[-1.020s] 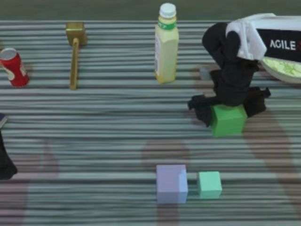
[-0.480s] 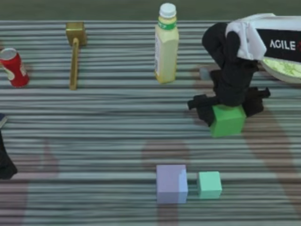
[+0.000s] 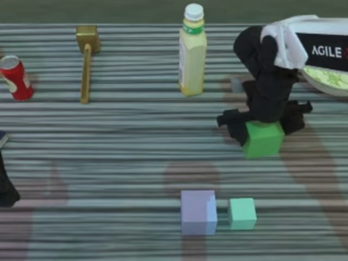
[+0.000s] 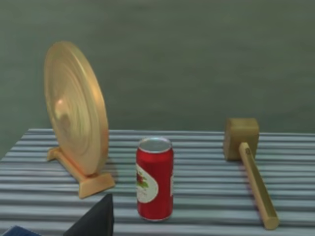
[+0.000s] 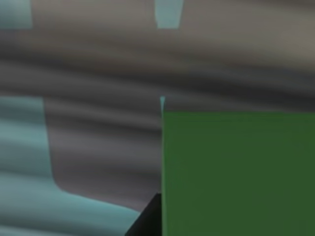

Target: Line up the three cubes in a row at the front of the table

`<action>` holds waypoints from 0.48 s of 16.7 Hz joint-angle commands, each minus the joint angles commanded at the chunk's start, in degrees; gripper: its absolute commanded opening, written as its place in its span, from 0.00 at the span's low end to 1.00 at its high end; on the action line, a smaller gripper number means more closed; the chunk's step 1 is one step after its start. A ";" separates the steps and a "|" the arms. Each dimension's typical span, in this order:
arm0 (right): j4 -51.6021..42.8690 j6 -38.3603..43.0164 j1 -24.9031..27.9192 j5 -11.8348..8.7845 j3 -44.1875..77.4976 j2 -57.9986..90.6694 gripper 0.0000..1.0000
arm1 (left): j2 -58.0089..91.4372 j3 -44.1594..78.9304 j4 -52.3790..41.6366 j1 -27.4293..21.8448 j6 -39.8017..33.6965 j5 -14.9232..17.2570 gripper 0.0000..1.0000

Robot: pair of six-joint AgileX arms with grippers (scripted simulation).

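Observation:
The bright green cube [image 3: 263,140] stands on the striped table [image 3: 109,141] right of centre. My right gripper [image 3: 265,129] comes down over it from behind, a black finger on each side, shut on the cube. The lower right of the right wrist view is filled by the cube's green face [image 5: 236,172], with one dark finger [image 5: 150,219] against its edge. Near the front edge, the pale lavender-blue cube [image 3: 198,212] and the small mint-green cube [image 3: 242,213] sit side by side with a narrow gap between them. My left gripper [image 3: 6,187] is parked at the table's left edge.
A brass hammer [image 3: 86,60] and a red can [image 3: 15,77] lie at the back left, a yellow bottle [image 3: 192,51] at the back centre. A pale plate [image 3: 326,79] shows at the right edge. A wooden disc on a stand [image 4: 74,123] appears in the left wrist view.
The bright green cube has shifted very slightly left and back between the right gripper's fingers. Everything else is as before.

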 joint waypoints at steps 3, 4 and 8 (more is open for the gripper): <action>-4.10 0.02 0.16 0.00 3.10 -1.16 0.00 | 0.00 0.00 0.00 0.00 0.00 0.00 1.00; -6.44 0.02 0.22 0.00 4.47 -1.79 0.00 | 0.00 0.00 0.00 0.00 0.00 0.00 1.00; -13.05 -0.09 0.46 -0.05 8.84 -4.07 0.00 | 0.00 0.00 0.00 0.00 0.00 0.00 1.00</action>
